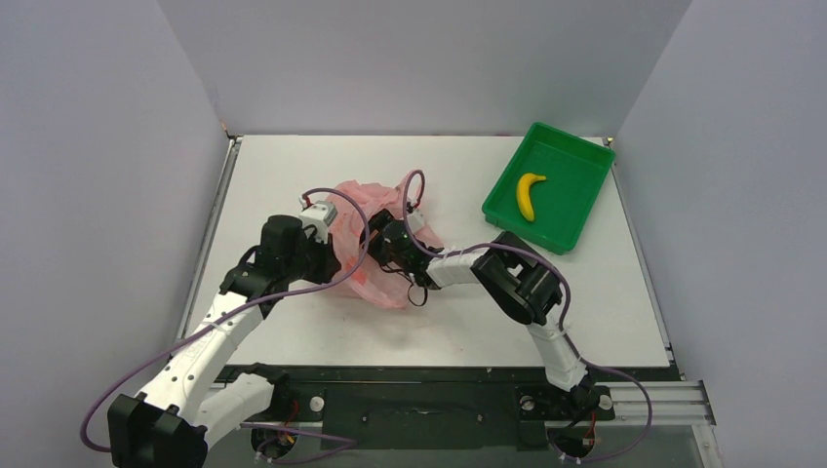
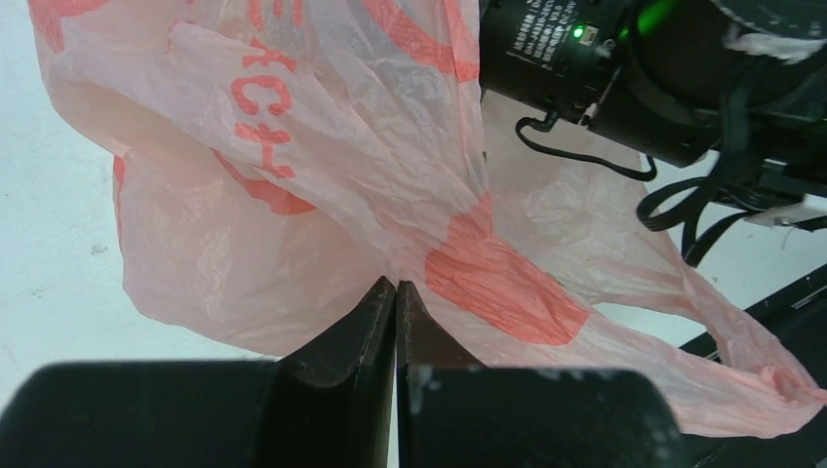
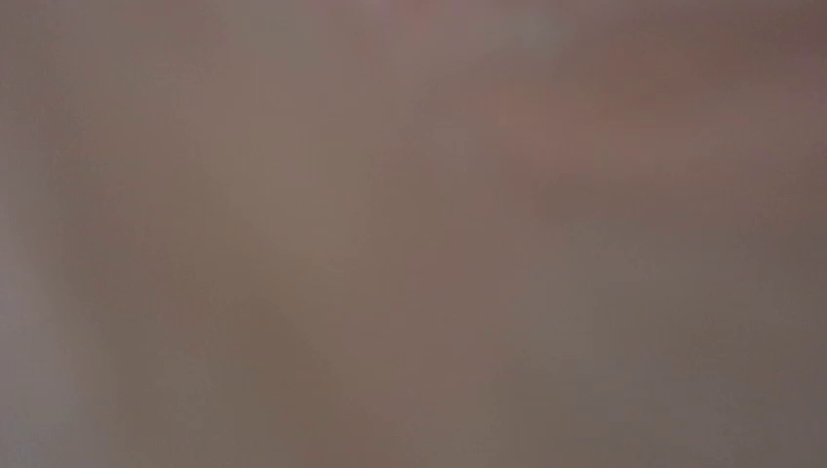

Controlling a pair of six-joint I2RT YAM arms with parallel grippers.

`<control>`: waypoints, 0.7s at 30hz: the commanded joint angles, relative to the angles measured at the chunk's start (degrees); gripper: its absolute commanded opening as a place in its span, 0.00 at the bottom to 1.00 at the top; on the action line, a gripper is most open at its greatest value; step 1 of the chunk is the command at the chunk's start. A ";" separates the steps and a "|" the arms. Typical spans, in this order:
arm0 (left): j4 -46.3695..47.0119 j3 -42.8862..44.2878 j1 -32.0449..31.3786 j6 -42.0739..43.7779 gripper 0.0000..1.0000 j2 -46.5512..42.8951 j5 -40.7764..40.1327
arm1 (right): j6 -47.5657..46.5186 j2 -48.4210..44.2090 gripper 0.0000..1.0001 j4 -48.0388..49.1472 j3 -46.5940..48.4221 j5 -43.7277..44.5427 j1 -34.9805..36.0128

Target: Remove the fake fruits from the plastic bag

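The pink plastic bag (image 1: 363, 276) lies crumpled at the middle of the table, between my two arms. My left gripper (image 2: 396, 285) is shut, pinching a fold of the bag (image 2: 322, 146) at its fingertips. My right wrist (image 1: 398, 241) reaches into the bag from the right, and its fingers are hidden by the film. The right wrist view is only a brownish-pink blur. One fake fruit, a yellow banana (image 1: 528, 195), lies in the green tray (image 1: 582, 153). No other fruit shows; the bag's contents are hidden.
The green tray stands at the back right near the wall. Grey walls close in the table on three sides. Purple cables loop over both arms above the bag.
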 commanded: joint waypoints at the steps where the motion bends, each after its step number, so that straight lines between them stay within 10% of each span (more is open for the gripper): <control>1: 2.83 -0.16 -0.62 0.56 0.00 0.13 1.15 | 2.60 3.60 0.65 0.09 5.41 1.62 0.71; 8: 2.54 0.06 -0.86 0.55 0.00 1.10 1.46 | 3.26 11.77 0.64 -3.61 15.12 1.93 1.23; 13: 2.37 -0.07 -1.15 0.33 0.00 0.61 -0.34 | -0.01 14.26 0.25 -6.18 20.16 2.43 0.64; 21: 1.02 0.47 -1.23 -0.63 0.00 0.10 -8.87 | -5.37 0.42 0.00 5.15 4.95 -3.04 -1.23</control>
